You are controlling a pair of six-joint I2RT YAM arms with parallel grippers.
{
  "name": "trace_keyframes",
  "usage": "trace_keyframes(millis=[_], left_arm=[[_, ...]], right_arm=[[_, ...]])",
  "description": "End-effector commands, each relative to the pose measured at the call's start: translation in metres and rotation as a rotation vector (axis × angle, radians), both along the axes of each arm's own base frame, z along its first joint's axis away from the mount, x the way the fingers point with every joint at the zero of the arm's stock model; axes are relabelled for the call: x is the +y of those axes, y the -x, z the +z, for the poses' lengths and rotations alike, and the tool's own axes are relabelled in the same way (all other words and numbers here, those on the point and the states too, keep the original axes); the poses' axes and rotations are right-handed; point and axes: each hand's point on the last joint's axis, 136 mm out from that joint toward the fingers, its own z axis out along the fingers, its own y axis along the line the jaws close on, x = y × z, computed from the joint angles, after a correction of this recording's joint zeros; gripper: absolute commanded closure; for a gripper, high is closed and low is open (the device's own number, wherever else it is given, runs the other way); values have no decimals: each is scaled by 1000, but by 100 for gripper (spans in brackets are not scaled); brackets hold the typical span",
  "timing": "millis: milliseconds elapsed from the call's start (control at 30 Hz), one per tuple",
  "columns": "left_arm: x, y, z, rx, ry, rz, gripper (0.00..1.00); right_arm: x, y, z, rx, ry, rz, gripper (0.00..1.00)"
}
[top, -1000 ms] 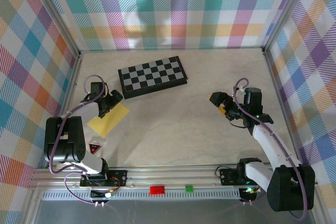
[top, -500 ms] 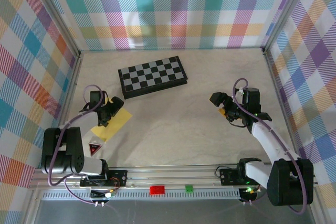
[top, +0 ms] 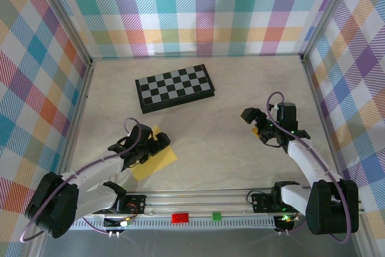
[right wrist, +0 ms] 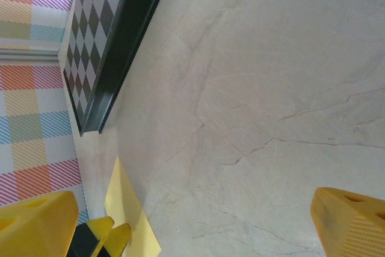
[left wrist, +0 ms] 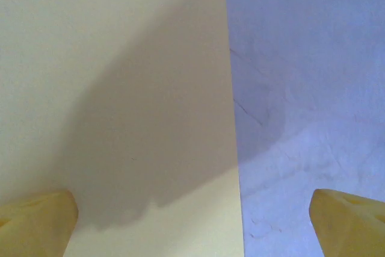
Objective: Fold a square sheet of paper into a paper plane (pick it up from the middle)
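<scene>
The pale, marble-patterned tabletop (top: 216,136) is boxed in by checked walls (top: 204,10) in many colours. A black-and-grey chessboard (top: 174,87) lies flat on it, well beyond the left claw (top: 160,144) and far off to the side of the right claw (top: 252,123); the right wrist camera catches the board (right wrist: 102,40) at an angle, its dark rim raised off the surface.

The sheet of paper (top: 153,164) is plain yellow and thin. It lies flat on the tabletop directly under the left claw, turned so its corners point like a diamond, and no crease shows on the part in view. The claw and its wrist cover the sheet's middle and left corner.

Seen from the left wrist, the paper (left wrist: 120,88) has one long straight edge running between the tips of the left claw (left wrist: 192,227), with a soft shadow across it. One tip sits over the paper and the other over bare tabletop. This claw is spread wide and grips nothing; whether it touches the sheet cannot be told.

The right claw (right wrist: 192,227) is also wide apart and empty, held above bare tabletop. The paper (right wrist: 129,215) lies well away from it.
</scene>
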Motion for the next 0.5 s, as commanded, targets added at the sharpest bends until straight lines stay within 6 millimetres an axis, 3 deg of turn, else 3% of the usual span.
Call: trace_keyframes(millis=[0, 133, 233, 400, 467], left_arm=[[-16, 19, -17, 65, -27, -69, 0], [-49, 16, -15, 61, -42, -189, 0], [-62, 10, -8, 33, -92, -253, 0], [-57, -7, 11, -40, -218, -292, 0], [-43, -8, 12, -23, -316, -296, 0]], right_arm=[[1, 4, -7, 33, -6, -8, 1], [1, 6, -7, 40, -7, -10, 1], [2, 9, -4, 34, -14, -3, 1], [10, 15, 6, -12, -43, 54, 1], [15, 18, 9, -27, -58, 82, 1]])
